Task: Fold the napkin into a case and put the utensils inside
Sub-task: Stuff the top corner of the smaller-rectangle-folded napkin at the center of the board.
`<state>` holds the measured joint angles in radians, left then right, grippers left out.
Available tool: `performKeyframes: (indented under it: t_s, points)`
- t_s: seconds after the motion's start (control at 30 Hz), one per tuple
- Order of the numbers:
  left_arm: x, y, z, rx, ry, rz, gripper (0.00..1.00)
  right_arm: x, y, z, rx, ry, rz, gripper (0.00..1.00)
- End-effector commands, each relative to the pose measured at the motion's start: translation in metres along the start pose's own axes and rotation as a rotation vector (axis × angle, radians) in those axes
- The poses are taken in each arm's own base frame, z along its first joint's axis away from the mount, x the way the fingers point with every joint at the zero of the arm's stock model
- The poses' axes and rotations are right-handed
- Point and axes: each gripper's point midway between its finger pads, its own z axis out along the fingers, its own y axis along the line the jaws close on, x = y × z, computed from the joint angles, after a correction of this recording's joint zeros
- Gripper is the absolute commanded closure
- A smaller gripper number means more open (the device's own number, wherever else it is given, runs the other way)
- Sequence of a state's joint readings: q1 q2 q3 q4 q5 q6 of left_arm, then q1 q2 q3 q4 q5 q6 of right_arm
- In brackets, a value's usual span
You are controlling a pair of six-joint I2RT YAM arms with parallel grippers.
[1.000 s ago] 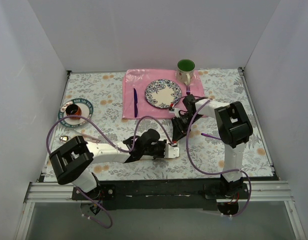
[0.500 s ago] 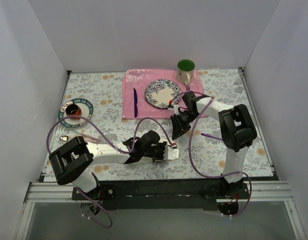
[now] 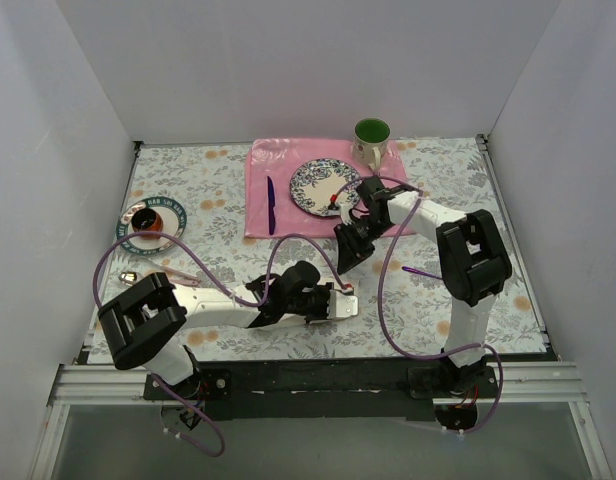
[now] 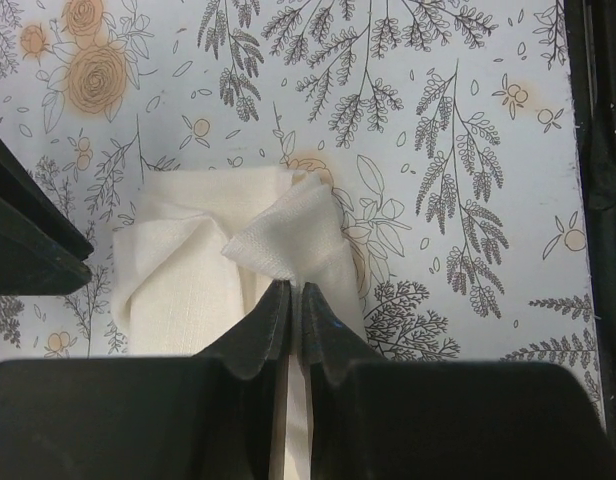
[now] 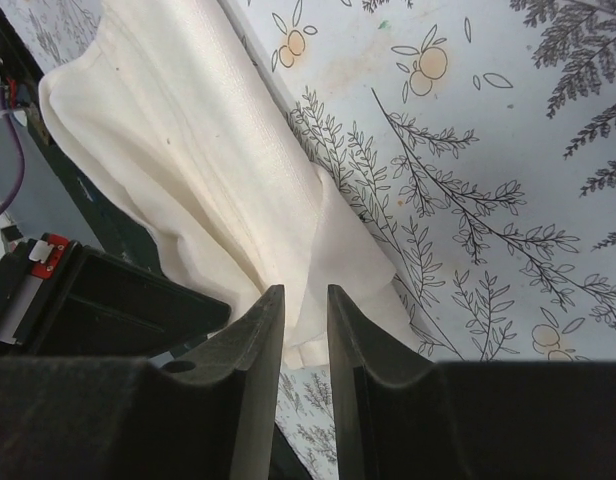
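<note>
The cream-white napkin [image 4: 188,270] lies bunched into a narrow long strip on the floral table; it also shows in the right wrist view [image 5: 208,150]. In the top view only a small white part [image 3: 346,304] shows beside my left gripper [image 3: 334,299]. My left gripper [image 4: 296,290] is shut on a raised fold of the napkin. My right gripper [image 5: 305,290] is slightly open, above the strip's far end and apart from it; in the top view it [image 3: 348,256] hangs over the table. A small shiny utensil [image 3: 129,274] lies at the far left.
A pink placemat [image 3: 288,215] holds a patterned plate [image 3: 326,187], a dark purple knife [image 3: 270,205] and a fork [image 3: 376,181]. A green mug [image 3: 371,139] stands on its back right corner. A saucer with a dark cup [image 3: 150,220] sits left. A short purple piece [image 3: 422,272] lies by the right arm.
My right gripper has moved away from the napkin, up and toward the plate. My left gripper has stayed on the napkin, which shifted only slightly.
</note>
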<state>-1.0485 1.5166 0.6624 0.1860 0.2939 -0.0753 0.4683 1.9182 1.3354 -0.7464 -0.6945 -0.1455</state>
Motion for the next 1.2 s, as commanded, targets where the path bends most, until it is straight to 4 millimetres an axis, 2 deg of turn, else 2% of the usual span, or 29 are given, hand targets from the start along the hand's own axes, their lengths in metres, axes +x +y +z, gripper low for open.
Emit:
performKeyframes:
  t_s: [0.0,0.2,0.57,0.77,1.0,1.17]
  points:
    - [0.001,0.004,-0.002,0.005,0.006,-0.056,1.0,0.009,-0.002,0.011,0.014,0.053,0.01,0.66]
    - [-0.004,0.016,-0.005,0.008,-0.004,-0.115,1.0,0.019,-0.018,0.021,0.073,0.091,0.01,0.66]
    - [0.0,0.019,-0.003,0.015,0.005,-0.156,1.0,0.022,-0.025,0.026,0.166,0.104,-0.062,0.62]
    - [0.002,0.018,-0.003,0.02,0.008,-0.156,1.0,0.016,-0.018,0.021,0.214,0.087,-0.12,0.66]
    - [0.002,0.016,-0.004,0.027,0.004,-0.152,1.0,0.0,0.005,0.009,0.2,0.037,-0.162,0.67]
    - [0.001,0.016,-0.004,0.026,0.003,-0.154,1.0,0.002,0.007,0.013,0.192,0.051,-0.159,0.67]
